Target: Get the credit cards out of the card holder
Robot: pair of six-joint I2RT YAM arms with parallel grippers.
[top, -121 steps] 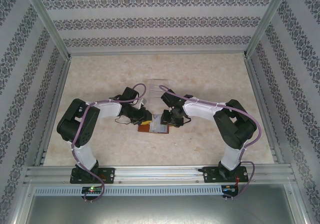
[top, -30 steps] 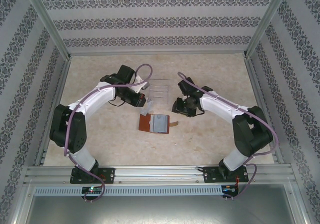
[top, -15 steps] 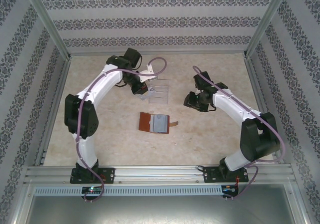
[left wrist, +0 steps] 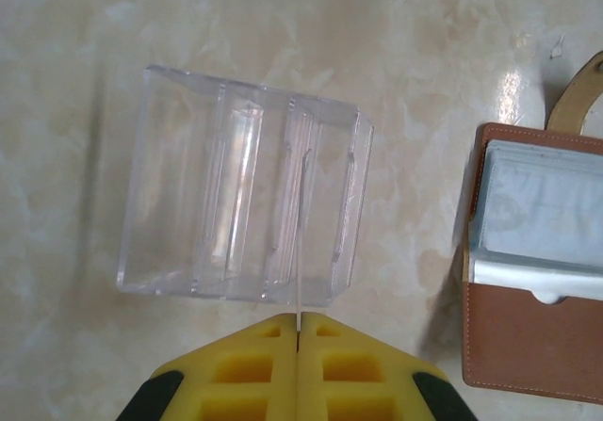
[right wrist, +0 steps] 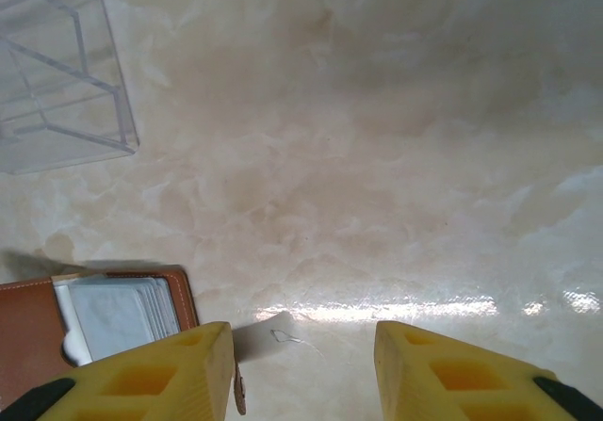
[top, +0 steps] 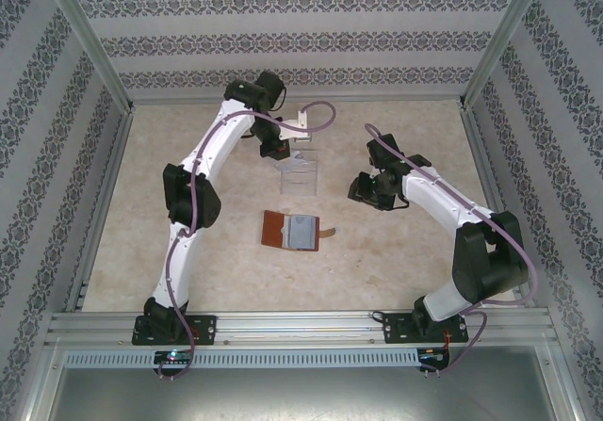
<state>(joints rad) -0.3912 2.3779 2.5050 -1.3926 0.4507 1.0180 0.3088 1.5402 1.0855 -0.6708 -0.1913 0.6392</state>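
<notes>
Two arms reach over the marbled counter (top: pixel 424 261): the left arm (top: pixel 203 171) stretches to the far side and the right arm (top: pixel 452 218) bends inward from the right. Clear plastic tray (top: pixel 300 171) (left wrist: pixel 236 204) (right wrist: pixel 57 82) lies on the counter at centre, far of the card holder and apart from it. Card holder (top: pixel 297 231) (left wrist: pixel 537 346) (right wrist: pixel 28 331), reddish-brown leather, lies opened flat on the counter between the two arms, nearer their bases than the tray, with its grey-blue pockets facing up. Left gripper (top: pixel 275 150) (left wrist: pixel 299 319) hangs over the tray's far end, its yellow fingers pressed together on a thin pale credit card (left wrist: pixel 299 251) seen edge-on, which projects from the fingertips above the tray's dividers. Right gripper (top: pixel 363 190) (right wrist: pixel 301 369) stands to the right of the tray and the card holder, clear of both, jaws parted to a moderate gap with nothing between them and bare counter below. Pale stacked cards (right wrist: pixel 122 313) (left wrist: pixel 542 204) sit in the holder's pockets. Small brown strap tab (top: pixel 328 234) (left wrist: pixel 575 91) sticks out from the holder's right edge.
</notes>
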